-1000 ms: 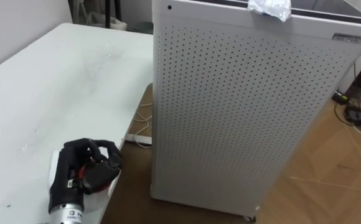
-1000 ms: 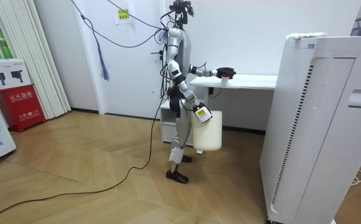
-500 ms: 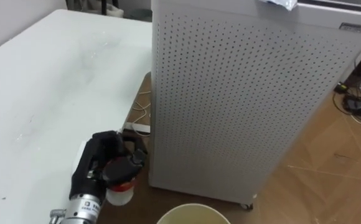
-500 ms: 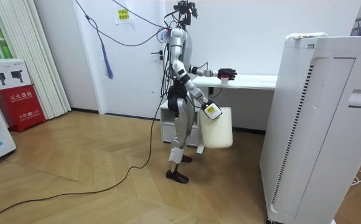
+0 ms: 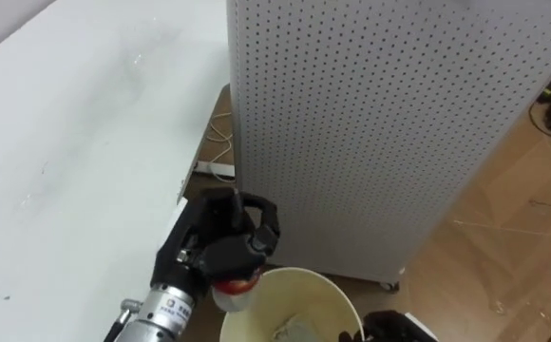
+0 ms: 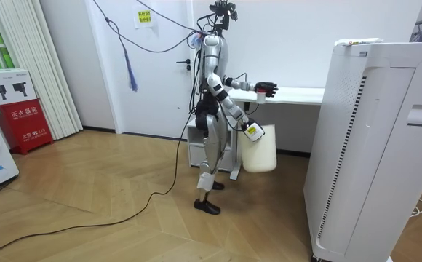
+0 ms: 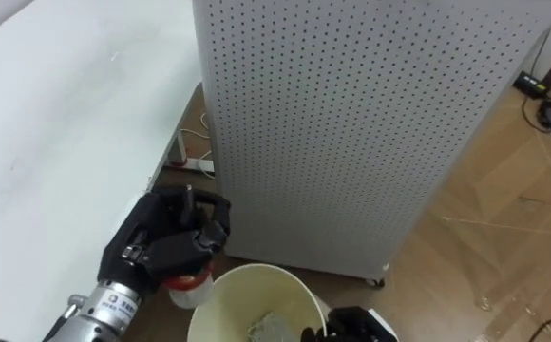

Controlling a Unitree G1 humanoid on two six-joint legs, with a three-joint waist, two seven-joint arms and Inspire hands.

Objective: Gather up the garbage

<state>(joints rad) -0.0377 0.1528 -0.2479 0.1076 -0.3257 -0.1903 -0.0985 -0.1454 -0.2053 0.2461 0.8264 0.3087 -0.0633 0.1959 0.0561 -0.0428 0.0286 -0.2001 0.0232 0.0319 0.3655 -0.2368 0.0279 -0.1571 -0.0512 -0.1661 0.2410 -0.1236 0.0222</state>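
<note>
Left hand (image 5: 220, 239), you'll note, is curled tight round one small white container (image 5: 228, 295) with a red top, held just off the edge of the one white table (image 5: 66, 142), at the near rim of one cream bucket (image 5: 299, 280). One grey crumpled scrap (image 5: 290, 331) lies inside the bucket. Right hand (image 5: 389, 328) hooks over the bucket's rim. One white perforated cabinet (image 5: 370, 123) stands close behind.

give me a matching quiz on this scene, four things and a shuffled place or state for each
Things:
1 bottle
2 bucket
3 table
4 cabinet

Places or states:
a perforated front
b in the left hand
c grey scrap inside
d flat top, on the robot's left

Pairs: 1-b, 2-c, 3-d, 4-a
</note>
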